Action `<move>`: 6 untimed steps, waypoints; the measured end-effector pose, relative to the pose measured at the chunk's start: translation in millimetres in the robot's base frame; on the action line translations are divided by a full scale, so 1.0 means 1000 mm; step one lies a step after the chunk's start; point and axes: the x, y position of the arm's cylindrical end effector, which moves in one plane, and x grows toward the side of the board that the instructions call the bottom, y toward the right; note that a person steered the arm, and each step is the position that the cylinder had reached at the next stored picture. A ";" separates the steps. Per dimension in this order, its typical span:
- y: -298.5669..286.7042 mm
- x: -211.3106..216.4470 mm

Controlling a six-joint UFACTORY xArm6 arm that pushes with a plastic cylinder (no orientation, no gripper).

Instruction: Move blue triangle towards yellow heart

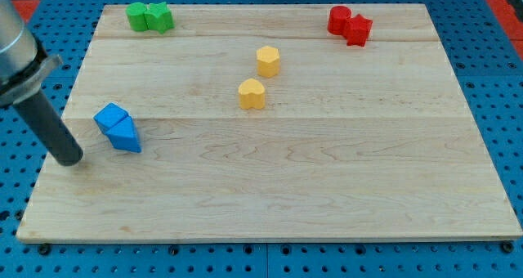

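The blue triangle [125, 136] lies at the view's left on the wooden board [270, 188], touching a blue cube [109, 116] just above and left of it. The yellow heart [252, 93] sits near the board's middle, up and to the right of the blue blocks. My tip [70, 159] rests on the board to the left of the blue triangle and a little below it, a short gap apart from it.
A yellow hexagon block [268, 60] sits just above the heart. Two green blocks [149, 17] touch at the top left. Two red blocks [350, 24] touch at the top right. A blue pegboard [490, 57] surrounds the board.
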 end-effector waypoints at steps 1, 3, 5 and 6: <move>-0.002 -0.027; 0.155 0.004; 0.180 -0.008; 0.180 -0.019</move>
